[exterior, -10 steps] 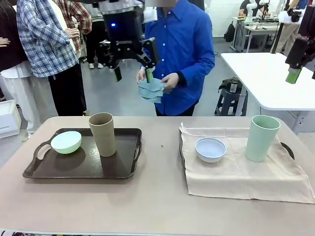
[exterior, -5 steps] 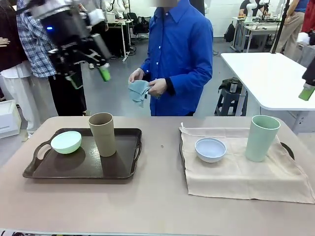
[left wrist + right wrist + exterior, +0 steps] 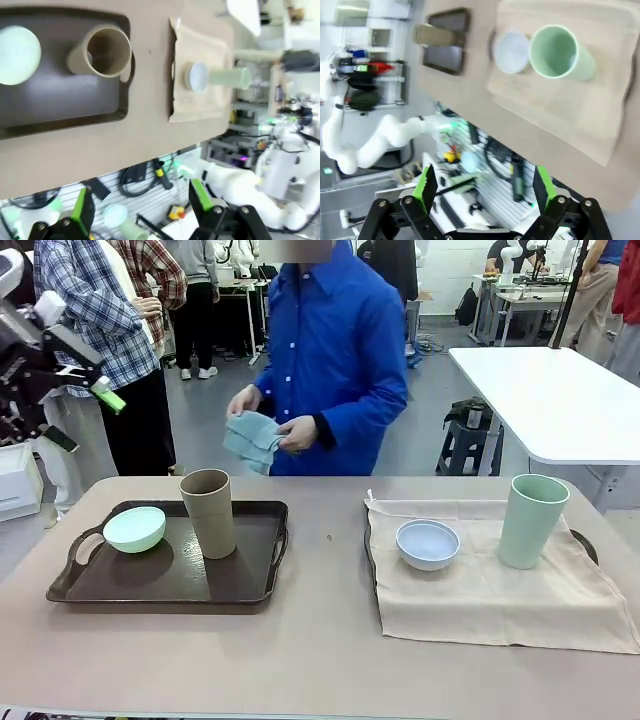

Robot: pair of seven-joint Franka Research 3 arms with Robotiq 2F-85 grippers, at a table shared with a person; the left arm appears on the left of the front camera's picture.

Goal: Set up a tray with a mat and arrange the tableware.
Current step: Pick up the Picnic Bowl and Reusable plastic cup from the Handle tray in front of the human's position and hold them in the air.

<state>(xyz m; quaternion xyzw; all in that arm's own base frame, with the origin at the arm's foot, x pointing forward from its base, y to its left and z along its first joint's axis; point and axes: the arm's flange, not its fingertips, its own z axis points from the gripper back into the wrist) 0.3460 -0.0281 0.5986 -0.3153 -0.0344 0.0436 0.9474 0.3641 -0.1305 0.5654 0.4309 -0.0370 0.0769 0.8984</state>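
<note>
Tan tabletop [image 3: 320, 660] runs across the front view, with a person in a bright blue shirt [image 3: 335, 350] standing at its far side. On the table's left half sits a dark brown plastic tray with cut-out handles [image 3: 62, 588]. A small mint green bowl [image 3: 134, 528] rests in the tray's left part, and a tall tan-brown handleless cup [image 3: 208, 512] stands upright just beside it, near the tray's middle. On the right half a beige cloth mat [image 3: 500, 605] lies spread over a second dark tray [image 3: 586, 544], whose handle peeks out at the mat's right edge. A small white bowl [image 3: 427, 544] sits on the mat towards its left, and a tall pale green handleless cup [image 3: 532, 520] stands upright on the mat farther right, apart from the bowl. The person's hands [image 3: 298, 433] hold a folded blue-grey cloth [image 3: 250, 440] at waist height, clear of the table.

The left gripper [image 3: 140, 206] hangs high off the table's left side. Its wrist view looks down on both trays, and its green-padded fingers stand wide apart with nothing between them. The right gripper [image 3: 484, 189] is raised well clear of the table. Its wrist view looks down on the pale green cup and white bowl on the mat, and its fingers too are spread wide and hold nothing.
</note>
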